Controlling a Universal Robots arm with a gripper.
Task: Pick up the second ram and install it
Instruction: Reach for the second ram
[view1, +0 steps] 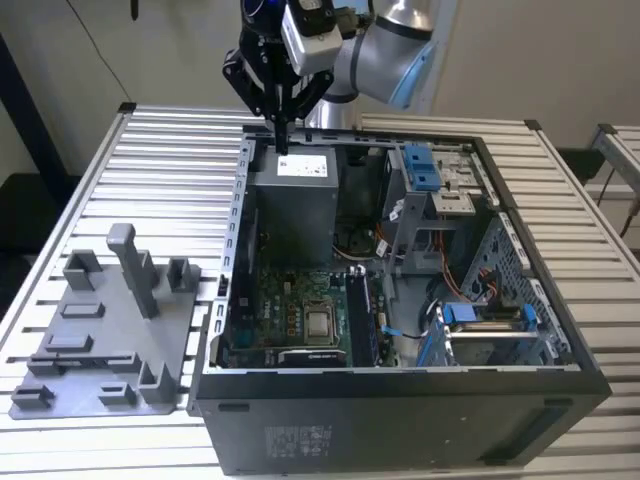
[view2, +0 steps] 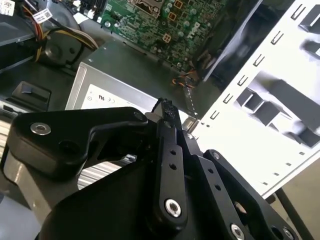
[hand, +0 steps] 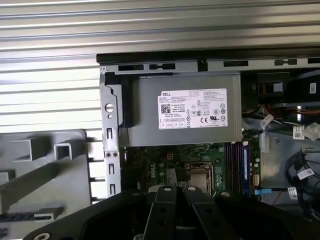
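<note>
One pincer (view1: 282, 145): fingers together, holding nothing, hanging above power supply (view1: 295, 200).
Second ram (hand: 246, 167): apparently seated on edge in the grey holder tray, beside the computer case.
Long axis: one end facing the computer case.

So the arm (view1: 395, 45) is sporting the usual silver-grey rounded joints, with a light blue cap showing on one of them. A pale grey boxy camera housing (view1: 308, 35) is sitting at the wrist. The gripper (view1: 281, 140) is looking matte black all over, with chunky angular linkage bars tapering into thin fingers (view2: 169, 145). Shiny silver screws and pins are dotting the bars in both wrist views, and small round holes are running along each finger.
</note>
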